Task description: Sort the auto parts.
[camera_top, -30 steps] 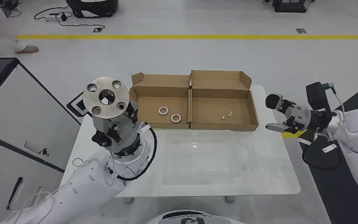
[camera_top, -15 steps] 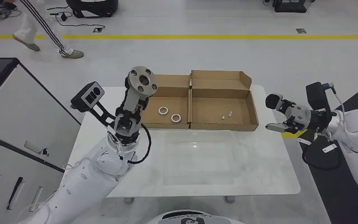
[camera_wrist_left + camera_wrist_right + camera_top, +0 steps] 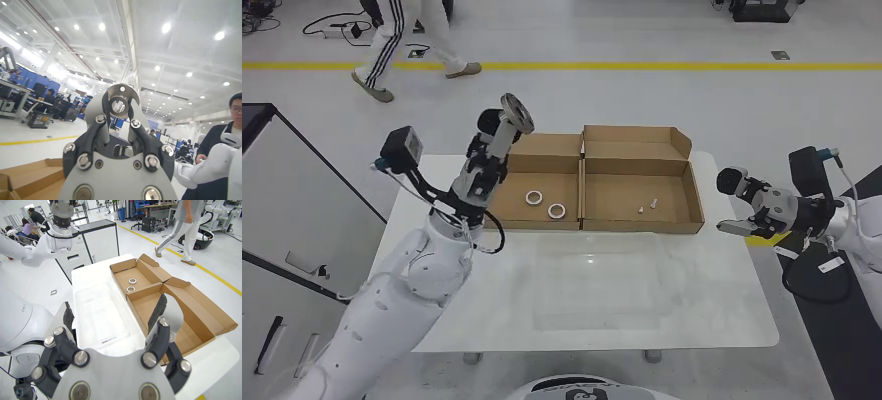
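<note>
1. white table (image 3: 712, 300) on a pale workshop floor; two open cardboard boxes sit side by side along its far edge, with a clear tray (image 3: 542, 250) just in front of them.
2. left box (image 3: 562, 190) holds two metal rings (image 3: 535, 198); right box (image 3: 622, 195) holds a few small pale parts (image 3: 651, 202), too small to name.
3. left tool (image 3: 497, 135) is raised over the far left corner of the left box, closed on the hub of a metal flange (image 3: 514, 112); the flange's bore runs in line with the tool, and its drilled disc faces away from the tool, tilted up and toward the far side.
4. right tool (image 3: 729, 205) hangs past the table's right edge, fingers spread and holding nothing.
5. as i judge it, the flange is about to be placed; the left box lies below it on the robot's side, so the tool must tip down and come back over the box floor; the left arm is much the nearer; the rings lie where it could land.
</note>
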Robot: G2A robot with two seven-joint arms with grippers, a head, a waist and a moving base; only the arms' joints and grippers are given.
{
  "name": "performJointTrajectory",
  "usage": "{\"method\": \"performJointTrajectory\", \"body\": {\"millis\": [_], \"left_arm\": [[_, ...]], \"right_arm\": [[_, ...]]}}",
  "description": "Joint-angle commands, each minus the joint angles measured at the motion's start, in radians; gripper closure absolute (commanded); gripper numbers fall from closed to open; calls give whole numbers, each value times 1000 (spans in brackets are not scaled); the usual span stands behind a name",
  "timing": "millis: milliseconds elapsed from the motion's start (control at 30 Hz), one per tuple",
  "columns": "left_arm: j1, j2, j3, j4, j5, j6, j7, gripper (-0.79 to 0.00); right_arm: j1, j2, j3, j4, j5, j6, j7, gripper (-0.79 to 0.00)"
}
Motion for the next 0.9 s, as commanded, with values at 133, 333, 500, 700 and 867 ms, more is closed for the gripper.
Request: {"method": "performJointTrajectory", "body": {"millis": [133,333,500,700,867], "left_arm": [[22,-3,-37,6,49,68,-66,0],[29,-7,-56,23,138,132,-158,0],[27,-13,-64,40,171,173,-203,0],[11,-22,-64,70,245,257,-261,0],[2,-31,-54,90,283,298,-297,0]], "right_arm": [[0,0,0,0,0,0,0,-785],[0,0,0,0,0,0,0,-785],[0,0,0,0,0,0,0,-785],[0,0,0,0,0,0,0,-785],[0,0,0,0,0,0,0,-785]]}}
